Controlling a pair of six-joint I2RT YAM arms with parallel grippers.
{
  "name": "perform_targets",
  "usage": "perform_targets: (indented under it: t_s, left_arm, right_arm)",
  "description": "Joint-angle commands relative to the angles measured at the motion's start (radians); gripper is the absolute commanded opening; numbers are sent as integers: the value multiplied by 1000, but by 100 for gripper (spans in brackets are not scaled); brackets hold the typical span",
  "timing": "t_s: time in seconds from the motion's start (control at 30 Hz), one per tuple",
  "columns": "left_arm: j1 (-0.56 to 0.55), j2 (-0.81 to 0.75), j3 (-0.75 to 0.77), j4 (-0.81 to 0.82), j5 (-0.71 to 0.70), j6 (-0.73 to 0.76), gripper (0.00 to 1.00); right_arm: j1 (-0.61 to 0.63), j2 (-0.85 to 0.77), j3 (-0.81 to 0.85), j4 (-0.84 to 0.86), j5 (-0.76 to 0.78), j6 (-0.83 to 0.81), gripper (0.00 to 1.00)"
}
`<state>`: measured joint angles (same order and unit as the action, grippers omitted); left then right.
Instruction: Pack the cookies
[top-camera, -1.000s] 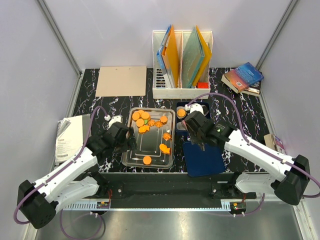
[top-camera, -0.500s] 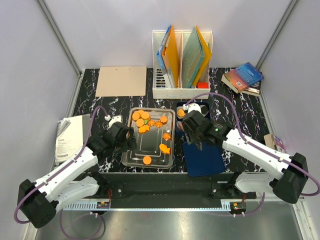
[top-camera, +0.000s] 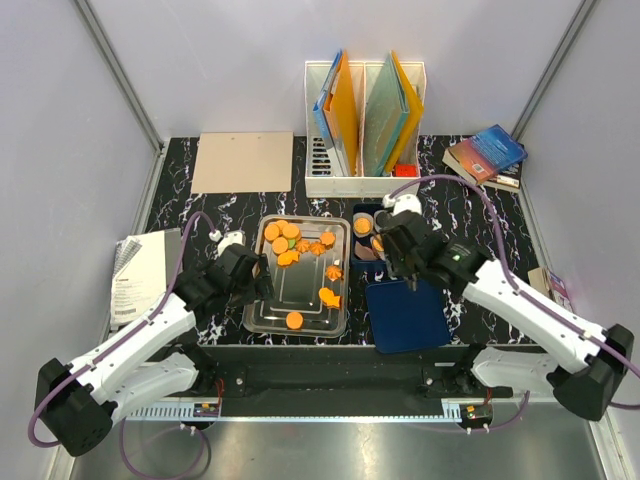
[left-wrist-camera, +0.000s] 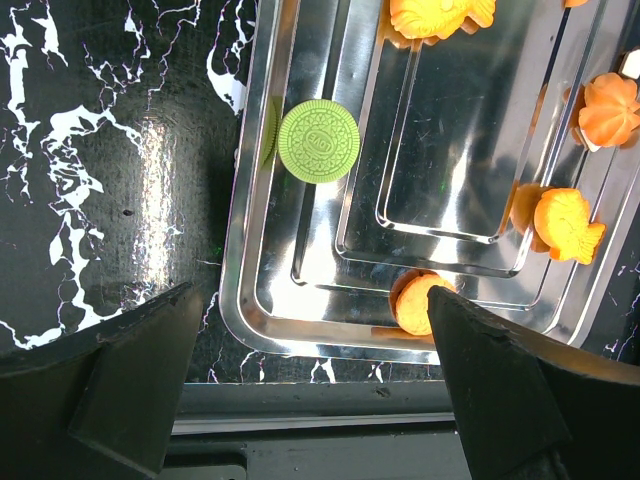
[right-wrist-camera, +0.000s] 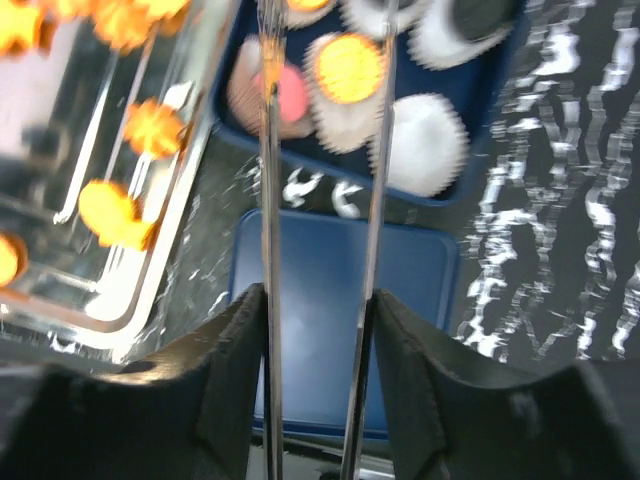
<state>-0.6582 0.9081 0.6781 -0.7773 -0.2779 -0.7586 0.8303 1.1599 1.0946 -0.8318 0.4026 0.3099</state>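
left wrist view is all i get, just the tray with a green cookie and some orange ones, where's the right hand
Observer: The right hand is above the blue lid, with the blue box just beyond it.
Operator: is it holding anything
Observer: Yes, thin metal tongs, with their tips pointing toward that box.
Operator: any cookies packed in there
Observer: Yes. One paper cup in the box holds a pink cookie, and the cup next to it holds an orange cookie.
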Motion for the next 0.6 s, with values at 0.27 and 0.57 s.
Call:
perform_targets:
  t_s: [0.27, 0.57]
  left_arm:
    - [-4, -23, 23, 10, -10, -4, 99]
    - [-4, -35, 21, 12, 2, -2, 99]
  right_arm:
    - [-238, -100, -41, -9, 51, 6, 43]
    - [-442, -86, -99, 45, 30, 90, 43]
